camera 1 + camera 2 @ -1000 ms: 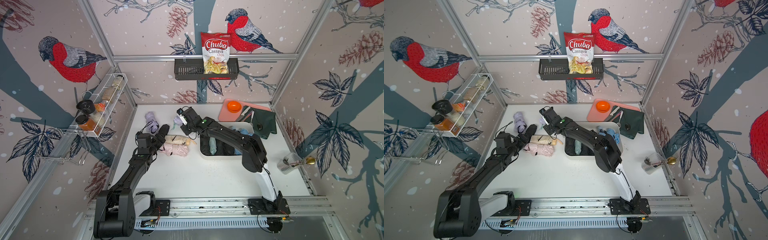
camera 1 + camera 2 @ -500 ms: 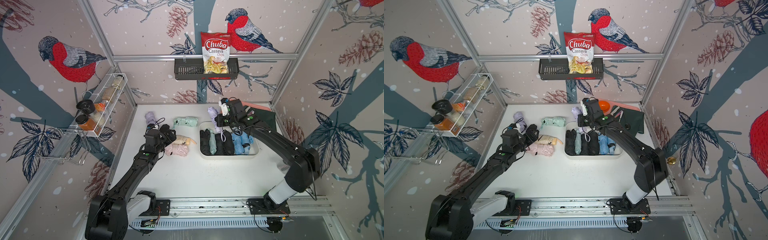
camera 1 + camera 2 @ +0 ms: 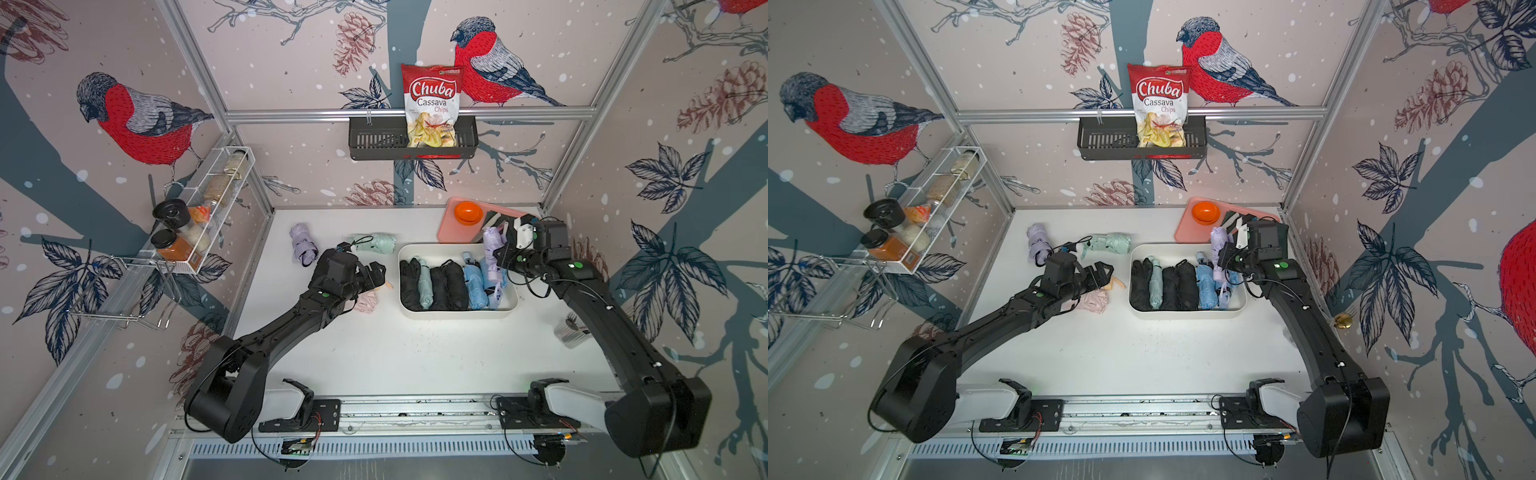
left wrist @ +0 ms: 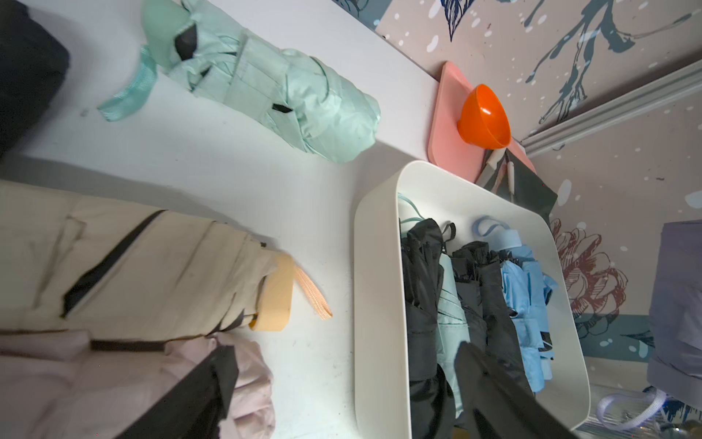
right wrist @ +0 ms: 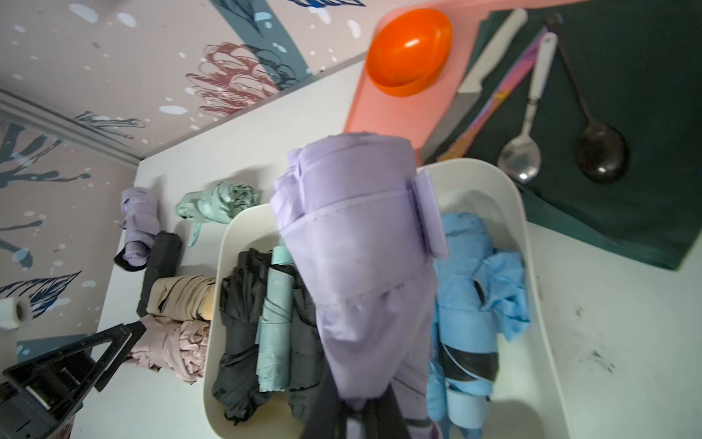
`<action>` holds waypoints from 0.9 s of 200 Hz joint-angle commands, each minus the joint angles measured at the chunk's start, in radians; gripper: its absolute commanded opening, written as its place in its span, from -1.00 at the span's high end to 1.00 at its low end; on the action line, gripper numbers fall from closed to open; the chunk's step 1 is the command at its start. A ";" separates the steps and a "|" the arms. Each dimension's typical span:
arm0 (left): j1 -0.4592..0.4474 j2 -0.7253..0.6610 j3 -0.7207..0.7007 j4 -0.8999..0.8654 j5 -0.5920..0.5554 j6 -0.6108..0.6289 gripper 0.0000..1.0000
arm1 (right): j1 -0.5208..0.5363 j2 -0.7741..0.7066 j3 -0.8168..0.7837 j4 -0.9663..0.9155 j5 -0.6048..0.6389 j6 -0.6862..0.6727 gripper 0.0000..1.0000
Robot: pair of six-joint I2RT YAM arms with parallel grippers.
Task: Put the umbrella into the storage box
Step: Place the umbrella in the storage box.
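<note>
Right arm pose: the right arm (image 3: pixel 602 328) stretches far forward along the right side of the worktop (image 3: pixel 395 353). Its wrist turns inward, over the far right corner of the storage box (image 3: pixel 457 314).
Right jaws: pressed tight on one end of the lilac umbrella (image 5: pixel 353 247), whose folded body sticks out straight ahead of the jaws.
Umbrella against right jaws: in both top views it hangs above the right end of the box (image 3: pixel 1183 314), over the blue umbrella (image 3: pixel 473 286). Whether it touches the blue one, I cannot tell.
Left arm pose: the left arm (image 3: pixel 286 326) reaches diagonally over the worktop, with the wrist low and short of the box.
Left jaws: spread wide, with nothing between them.
Under left jaws: the beige umbrella (image 4: pixel 152 266) and, touching it, the pink umbrella (image 4: pixel 133 384), both lying on the worktop.
Box against left jaws: just ahead of the tips, apart from them.
Inside the box: black umbrellas (image 3: pixel 446 286) lie side by side with the blue one.
Beside left jaws: the mint umbrella (image 3: pixel 374 243) lies on the worktop.
</note>
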 commanded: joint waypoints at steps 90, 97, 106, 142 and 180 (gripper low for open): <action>-0.050 0.145 0.060 0.059 0.055 0.032 -0.85 | -0.141 0.148 -0.037 -0.004 -0.128 -0.074 1.00; -0.052 0.153 0.064 0.061 0.058 0.032 -0.85 | -0.142 0.159 -0.037 -0.005 -0.112 -0.075 1.00; -0.051 0.162 0.066 0.062 0.062 0.030 -0.84 | -0.150 0.175 -0.037 -0.004 -0.106 -0.080 1.00; -0.052 0.186 0.081 0.057 0.065 0.034 -0.84 | -0.169 0.239 -0.035 -0.001 -0.062 -0.083 1.00; -0.051 0.191 0.087 0.044 0.054 0.036 -0.84 | -0.162 0.276 -0.026 -0.019 0.049 -0.073 0.52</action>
